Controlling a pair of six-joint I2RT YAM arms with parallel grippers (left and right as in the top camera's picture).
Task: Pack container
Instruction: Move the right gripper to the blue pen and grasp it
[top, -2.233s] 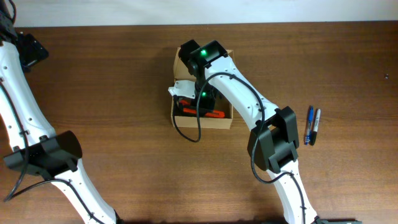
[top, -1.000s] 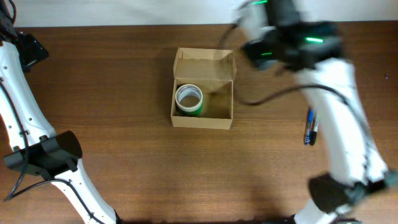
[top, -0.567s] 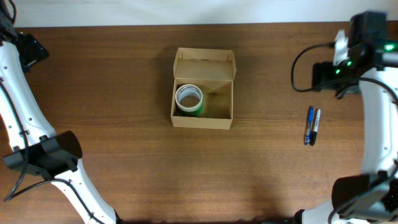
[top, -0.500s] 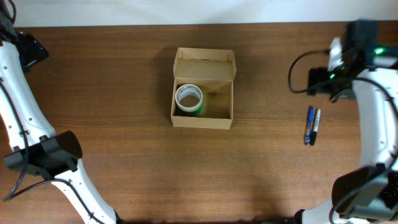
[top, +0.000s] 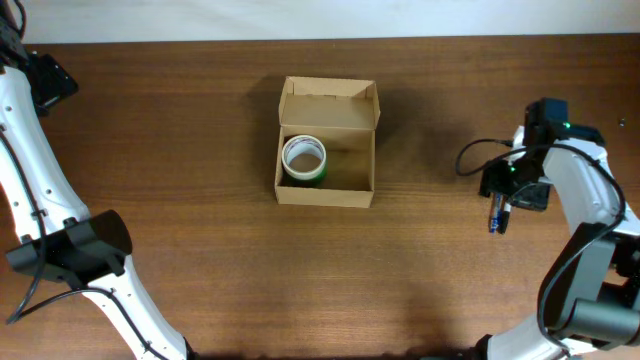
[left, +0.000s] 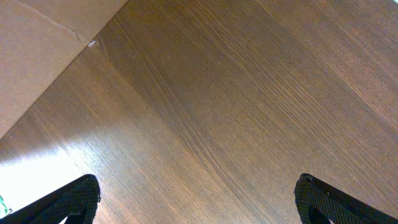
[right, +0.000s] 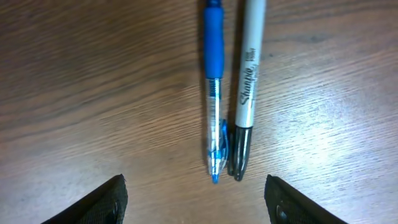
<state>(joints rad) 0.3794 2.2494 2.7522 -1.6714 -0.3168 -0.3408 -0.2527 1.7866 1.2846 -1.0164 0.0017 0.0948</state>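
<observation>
Swung out from the tan cardboard container (top: 325, 195) at its 3 o'clock, the right gripper (right: 198, 202) is held spread and empty above a blue plastic pen (right: 213, 87) and a grey black-capped marker (right: 247, 74), laid side by side. A green-and-white tape roll (top: 304, 158) is already packed; both pens seemingly remain, with nothing seen between. The left gripper (left: 199, 199) is also spread, over bare wooden table (left: 249, 93).

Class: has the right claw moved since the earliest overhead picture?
Yes. The right claw left the cardboard box and travelled rightward; it now hovers over the blue pen and Sharpie marker.
</observation>
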